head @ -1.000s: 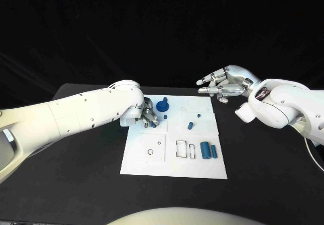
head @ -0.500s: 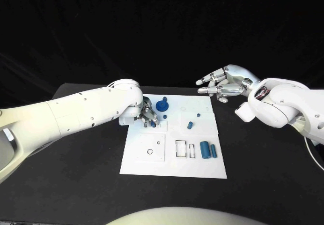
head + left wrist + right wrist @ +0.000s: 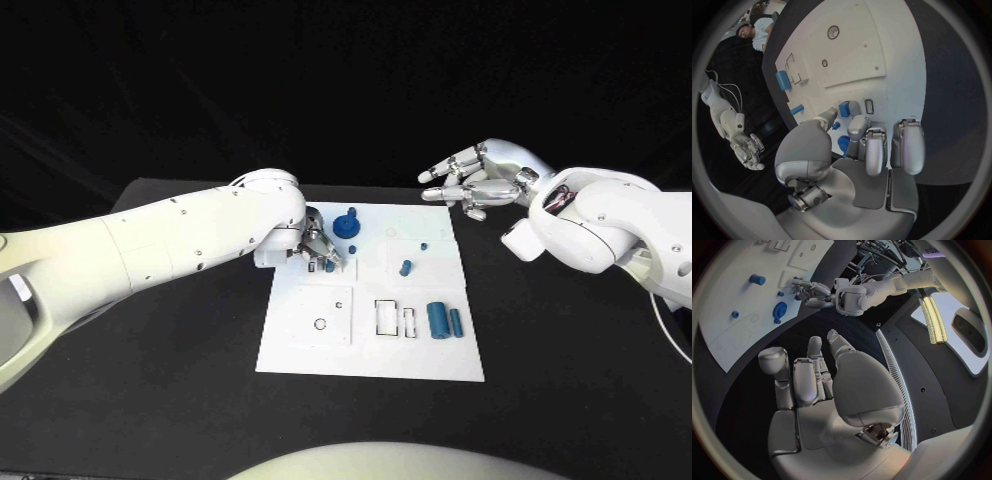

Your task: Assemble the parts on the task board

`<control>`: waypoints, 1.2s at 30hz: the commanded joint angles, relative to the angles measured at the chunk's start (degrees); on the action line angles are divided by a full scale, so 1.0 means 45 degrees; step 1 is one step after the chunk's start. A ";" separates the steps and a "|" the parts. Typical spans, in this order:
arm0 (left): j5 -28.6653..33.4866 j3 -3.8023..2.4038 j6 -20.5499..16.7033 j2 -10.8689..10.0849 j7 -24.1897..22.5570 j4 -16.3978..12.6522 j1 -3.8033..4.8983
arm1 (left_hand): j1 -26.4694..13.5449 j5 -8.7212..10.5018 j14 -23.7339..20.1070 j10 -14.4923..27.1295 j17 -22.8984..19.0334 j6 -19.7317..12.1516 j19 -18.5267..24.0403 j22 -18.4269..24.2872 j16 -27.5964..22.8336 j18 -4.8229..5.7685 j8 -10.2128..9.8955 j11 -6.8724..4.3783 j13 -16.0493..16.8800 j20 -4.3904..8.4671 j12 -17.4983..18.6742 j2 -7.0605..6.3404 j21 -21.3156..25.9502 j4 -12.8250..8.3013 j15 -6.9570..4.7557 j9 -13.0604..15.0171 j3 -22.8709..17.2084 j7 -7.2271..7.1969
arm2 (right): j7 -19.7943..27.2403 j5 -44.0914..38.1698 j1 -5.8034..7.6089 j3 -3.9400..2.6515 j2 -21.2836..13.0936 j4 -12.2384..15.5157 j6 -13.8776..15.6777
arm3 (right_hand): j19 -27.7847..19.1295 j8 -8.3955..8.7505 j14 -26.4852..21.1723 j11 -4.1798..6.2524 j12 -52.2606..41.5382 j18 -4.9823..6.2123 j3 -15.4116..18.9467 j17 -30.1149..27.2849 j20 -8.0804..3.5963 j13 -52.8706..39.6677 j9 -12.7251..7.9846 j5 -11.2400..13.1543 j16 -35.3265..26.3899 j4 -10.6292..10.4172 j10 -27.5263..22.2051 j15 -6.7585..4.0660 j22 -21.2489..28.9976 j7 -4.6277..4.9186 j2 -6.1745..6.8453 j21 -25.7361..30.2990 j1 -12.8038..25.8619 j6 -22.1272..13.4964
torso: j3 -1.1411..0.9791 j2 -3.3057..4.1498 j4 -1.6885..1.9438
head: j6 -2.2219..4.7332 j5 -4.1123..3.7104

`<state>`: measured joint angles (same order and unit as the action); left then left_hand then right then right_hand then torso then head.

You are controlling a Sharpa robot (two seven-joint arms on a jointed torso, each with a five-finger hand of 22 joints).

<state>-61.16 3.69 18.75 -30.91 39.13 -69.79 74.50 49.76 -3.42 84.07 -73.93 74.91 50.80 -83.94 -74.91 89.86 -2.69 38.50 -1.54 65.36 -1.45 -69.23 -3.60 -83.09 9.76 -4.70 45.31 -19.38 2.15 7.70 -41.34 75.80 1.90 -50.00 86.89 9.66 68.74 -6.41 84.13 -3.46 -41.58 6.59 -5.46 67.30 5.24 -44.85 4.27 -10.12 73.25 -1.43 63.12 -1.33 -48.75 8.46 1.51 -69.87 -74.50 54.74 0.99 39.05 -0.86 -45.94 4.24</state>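
Observation:
The white task board (image 3: 372,345) lies mid-table. My left hand (image 3: 319,246) is low over its far left part; in the left wrist view its thumb and a finger are opening just over a small blue block (image 3: 844,108) standing on the board (image 3: 854,50) beside a small rectangular slot (image 3: 869,106). Just beyond the hand sits a blue knob-shaped part (image 3: 348,225). A small blue peg (image 3: 407,267) lies mid-board, and two blue cylinders (image 3: 446,321) lie side by side at the right. My right hand (image 3: 477,181) hangs above the board's far right corner, fingers apart, holding nothing.
The board has a ring-shaped recess (image 3: 319,324) and rectangular slots (image 3: 387,317) in its near half. Black table (image 3: 173,400) surrounds the board on all sides. In the right wrist view the knob (image 3: 780,309) and my left hand (image 3: 814,292) lie ahead of the right hand (image 3: 817,385).
My left hand has shifted a little at the board's far left part. The right hand has stayed raised in place.

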 commanded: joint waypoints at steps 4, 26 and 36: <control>-0.0049 0.0083 0.0283 -0.0008 0.0035 -0.0002 -0.0132 | 0.0172 0.0049 0.1318 -0.0120 0.3354 0.0123 -0.0472 -0.1257 0.0031 0.0100 -0.0067 -0.0022 0.0037 0.0050 -0.0079 0.0089 0.0006 0.0272 -0.0094 0.0006 0.0814 -0.0014 | -0.0019 -0.0182 -0.0009 -0.0001 -0.0002 -0.0080 -0.0098 | -0.0166 -0.0072 0.0192 -0.0001 0.0055 0.0261 0.0080 -0.0069 0.0003 0.0021 -0.0021 -0.0066 -0.0118 -0.0033 -0.0121 0.0089 0.0102 0.0025 -0.0138 0.0102 -0.0005 0.0014 | 0.0004 0.0003 0.0003 | 0.0015 0.0004; 0.1055 -0.0918 0.1065 -0.1004 -0.0129 -0.0397 0.1319 | 0.1772 0.0162 0.1318 0.0959 0.3354 -0.0721 -0.0019 -0.0293 0.0031 -0.0120 -0.0954 0.0263 -0.1098 -0.0098 0.0993 0.0321 0.0878 0.1212 0.0129 -0.0451 0.3521 0.0339 | -0.0032 -0.0211 -0.0013 0.0014 0.0002 -0.0419 -0.0147 | -0.0211 -0.0079 0.0178 0.0000 0.0087 0.0276 0.0102 -0.0114 0.0006 0.0056 -0.0024 -0.0112 -0.0171 -0.0047 -0.0150 0.0089 0.0194 0.0024 -0.0155 0.0166 -0.0009 0.0003 | -0.0031 -0.0001 0.0029 | 0.0265 -0.0017; 0.0509 -0.0710 0.1421 0.0063 -0.0529 0.1747 0.1595 | 0.2572 0.0155 0.1318 0.0991 0.3354 -0.1138 -0.0045 -0.0342 0.0031 -0.0116 -0.1936 0.0484 -0.1112 -0.0292 0.0942 0.0883 0.0884 0.1311 0.0331 -0.1307 0.4015 0.0605 | -0.0005 -0.0214 -0.0025 0.0016 0.0074 -0.0504 -0.0145 | -0.0211 -0.0079 0.0178 0.0000 0.0087 0.0276 0.0102 -0.0114 0.0006 0.0056 -0.0024 -0.0112 -0.0171 -0.0047 -0.0150 0.0089 0.0194 0.0024 -0.0155 0.0166 -0.0009 0.0003 | 0.0005 0.0020 -0.0009 | 0.0418 0.0053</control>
<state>-57.92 0.47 22.45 -31.03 38.41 -62.73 81.67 60.95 -2.84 83.98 -69.40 74.95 46.04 -83.84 -74.90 89.86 -2.69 29.96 0.30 60.41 -2.38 -65.02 0.48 -79.21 15.71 -3.57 39.58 -1.50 4.80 7.48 -41.75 75.75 1.97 -49.78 84.62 9.64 68.33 -6.41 84.13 -3.45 -41.39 7.13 -5.30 66.78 5.24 -44.65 4.23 -10.33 72.59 -1.58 62.71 -1.33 -47.94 8.37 1.51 -69.37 -74.50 54.66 0.92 39.09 -0.87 -44.26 4.36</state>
